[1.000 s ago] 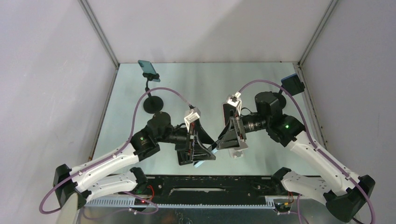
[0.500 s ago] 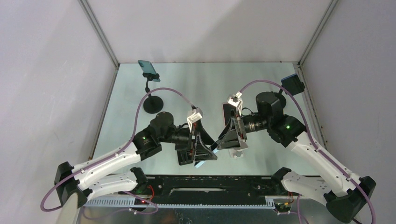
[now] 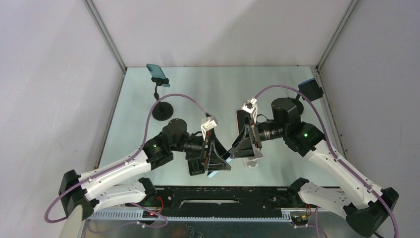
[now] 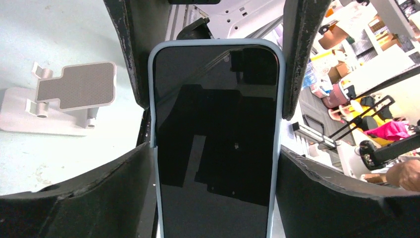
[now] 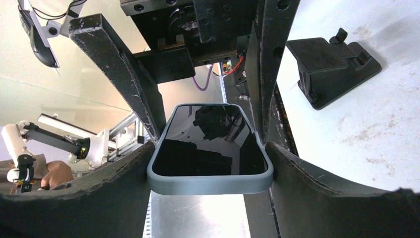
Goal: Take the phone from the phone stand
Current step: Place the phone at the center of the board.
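A phone (image 4: 215, 139) with a dark screen and a pale blue-grey case hangs in the air between both grippers, off any stand. My left gripper (image 4: 215, 148) is closing on its long sides near one end. My right gripper (image 5: 210, 163) is shut on the sides of the other end (image 5: 210, 148). In the top view the two grippers, left (image 3: 218, 158) and right (image 3: 242, 146), meet nose to nose at the table's near middle and hide most of the phone. A white phone stand (image 4: 69, 101) stands empty under the right gripper. A black phone stand (image 5: 332, 62) stands empty by the left gripper.
A gooseneck stand (image 3: 162, 109) at the back left holds a teal phone (image 3: 157, 73). A blue and black object (image 3: 310, 90) sits at the right wall. The black base rail (image 3: 218, 198) runs along the near edge.
My left arm has shifted a little to the right, closer to the right gripper. The right arm has stayed in place.
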### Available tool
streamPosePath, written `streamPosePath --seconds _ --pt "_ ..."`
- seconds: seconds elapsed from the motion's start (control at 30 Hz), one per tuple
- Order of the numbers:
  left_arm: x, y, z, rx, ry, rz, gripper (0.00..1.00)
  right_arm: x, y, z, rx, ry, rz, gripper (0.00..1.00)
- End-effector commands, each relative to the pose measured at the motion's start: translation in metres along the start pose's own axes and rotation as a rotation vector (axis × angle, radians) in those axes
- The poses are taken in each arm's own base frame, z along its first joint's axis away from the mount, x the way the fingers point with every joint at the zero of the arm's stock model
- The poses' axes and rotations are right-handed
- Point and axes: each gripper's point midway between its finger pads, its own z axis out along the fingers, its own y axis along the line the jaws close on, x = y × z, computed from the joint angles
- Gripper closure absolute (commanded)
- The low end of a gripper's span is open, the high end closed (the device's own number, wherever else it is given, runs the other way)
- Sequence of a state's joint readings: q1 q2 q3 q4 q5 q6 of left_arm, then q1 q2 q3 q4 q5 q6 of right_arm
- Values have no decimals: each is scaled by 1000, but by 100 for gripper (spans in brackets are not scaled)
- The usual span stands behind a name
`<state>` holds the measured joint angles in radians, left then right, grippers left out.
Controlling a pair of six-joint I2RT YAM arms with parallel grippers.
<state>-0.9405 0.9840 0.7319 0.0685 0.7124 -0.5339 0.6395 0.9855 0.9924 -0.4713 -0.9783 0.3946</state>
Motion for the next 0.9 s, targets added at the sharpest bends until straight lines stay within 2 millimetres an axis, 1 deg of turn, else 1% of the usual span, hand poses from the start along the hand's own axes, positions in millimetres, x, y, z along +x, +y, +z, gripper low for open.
streamPosePath --seconds 0.0,0.03,0.13,0.17,0.2,0.23,0.27,0.3,0.33,0.37,0.4,0.43,0.47,0.5,0.53,0.57,0.6,0.63,0.67,0.7,0.73,0.77,0.83,0.87 --pt "-10 -15 0 60 -22 35 15 -15 13 -3 -35 -33 -74 100" --pt "-9 -16 1 65 -20 32 20 -14 11 -2 -31 -33 -72 100" --pt "-8 -19 2 91 -15 21 28 -13 7 -2 -21 -37 -66 100" --pt "-7 -19 3 93 -12 17 33 -13 6 -2 -18 -38 -65 100" --pt "-7 -21 3 108 -10 17 36 -12 5 -2 -16 -37 -63 100" --pt "-7 -22 4 114 -8 16 44 -12 4 -2 -15 -39 -63 100" --pt "-8 -23 4 124 -9 17 48 -12 3 -2 -13 -38 -63 100" --pt "-8 -24 4 126 -8 16 57 -12 3 -2 -13 -38 -63 100" --pt "-8 -24 5 130 -8 14 62 -12 3 -3 -11 -41 -64 100" --pt "-8 -25 5 132 -8 15 73 -12 2 -3 -10 -42 -65 100" --pt "-8 -25 5 134 -8 16 78 -12 1 -3 -7 -43 -64 98" --pt "-9 -24 5 127 -12 15 91 -11 1 -4 -5 -44 -66 92" --pt "-8 -21 6 112 -9 12 95 -11 0 -4 3 -46 -62 87" --pt "-11 -17 6 85 -18 19 99 -11 -1 -5 8 -47 -62 71" --pt "-7 -13 6 64 -6 5 99 -11 -3 -5 20 -48 -60 63" --pt "-8 -10 7 51 -8 5 100 -11 -5 -7 30 -54 -63 50" --pt "-6 -8 7 43 -1 0 100 -11 -9 -7 53 -57 -59 45" --pt "-6 -7 7 38 -2 0 100 -12 -10 -9 67 -65 -63 36" --pt "-6 -6 7 34 -1 -2 100 -12 -14 -11 94 -73 -60 33" --pt "-6 -5 7 26 -2 -4 100 -14 -16 -13 110 -86 -61 28" --pt "-6 -5 7 21 -2 -4 100 -15 -20 -15 140 -96 -57 24" --pt "-6 -3 7 10 -4 -4 100 -17 -22 -18 158 -112 -60 19" --pt "-7 -3 6 3 -6 0 100 -21 -27 -23 203 -140 -61 12" --pt "-7 -3 6 2 -6 0 100 -23 -30 -25 229 -153 -60 11"
